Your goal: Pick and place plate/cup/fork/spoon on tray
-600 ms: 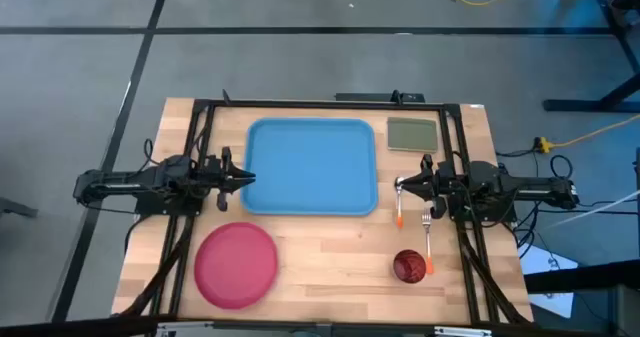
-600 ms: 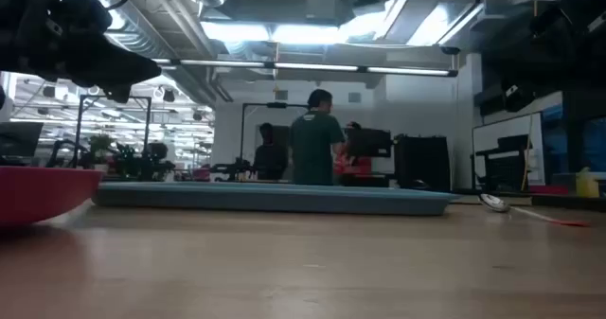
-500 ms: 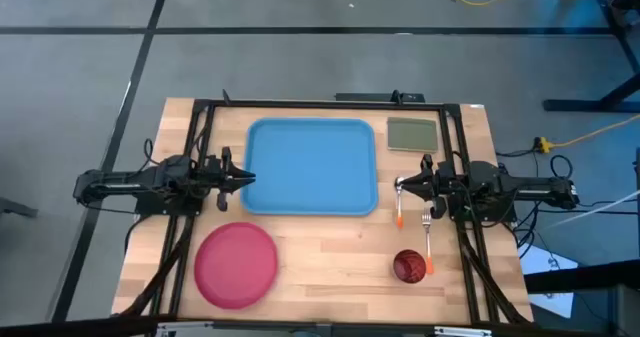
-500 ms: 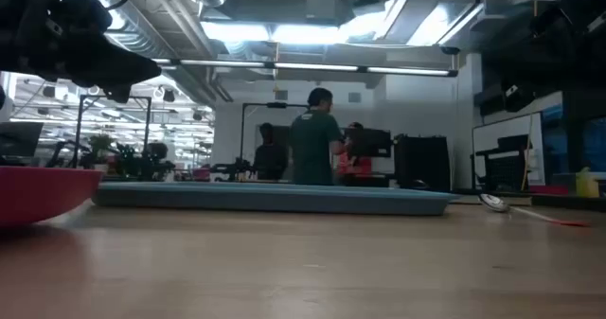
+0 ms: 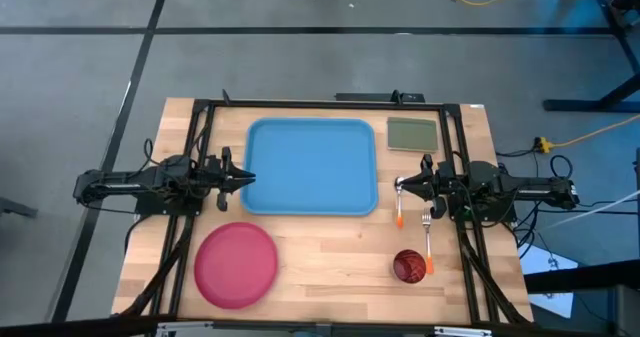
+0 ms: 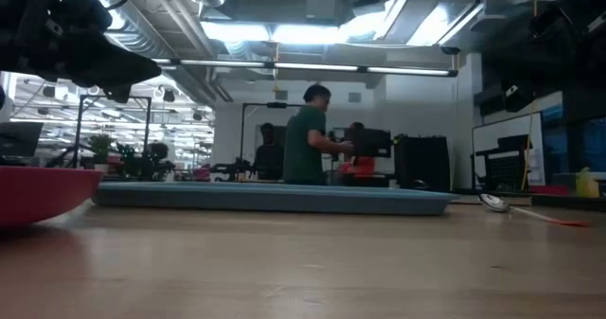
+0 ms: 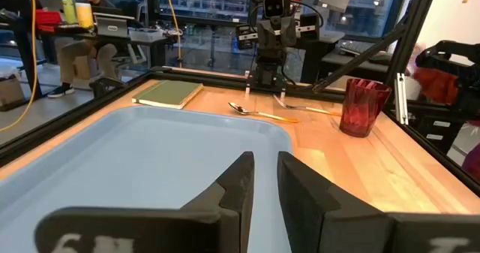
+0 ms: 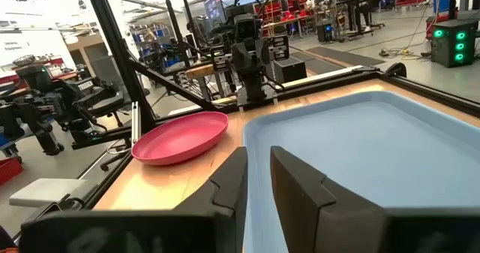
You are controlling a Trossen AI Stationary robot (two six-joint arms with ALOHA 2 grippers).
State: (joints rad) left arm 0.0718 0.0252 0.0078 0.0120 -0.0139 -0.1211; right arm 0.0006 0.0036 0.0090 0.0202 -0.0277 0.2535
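The light-blue tray (image 5: 310, 167) lies flat at the table's middle. The pink-red plate (image 5: 236, 265) lies flat near the front left. The maroon cup (image 5: 407, 266) stands upright at the front right. The spoon (image 5: 398, 204) and the fork (image 5: 427, 239), both orange-handled, lie flat right of the tray. My left gripper (image 5: 245, 178) hovers at the tray's left rim, slightly open and empty. My right gripper (image 5: 400, 184) hovers at the tray's right rim, above the spoon's bowl, slightly open and empty. The left wrist view shows the tray (image 7: 142, 155), spoon (image 7: 259, 113), fork (image 7: 304, 106) and cup (image 7: 364, 106). The right wrist view shows the plate (image 8: 180, 137).
An olive-green square pad (image 5: 411, 134) lies at the far right, behind the spoon. A dark frame (image 5: 330, 103) runs around the table's edges. A person (image 6: 308, 144) stands in the room beyond the table. Bare wood (image 5: 335, 252) lies between plate and cup.
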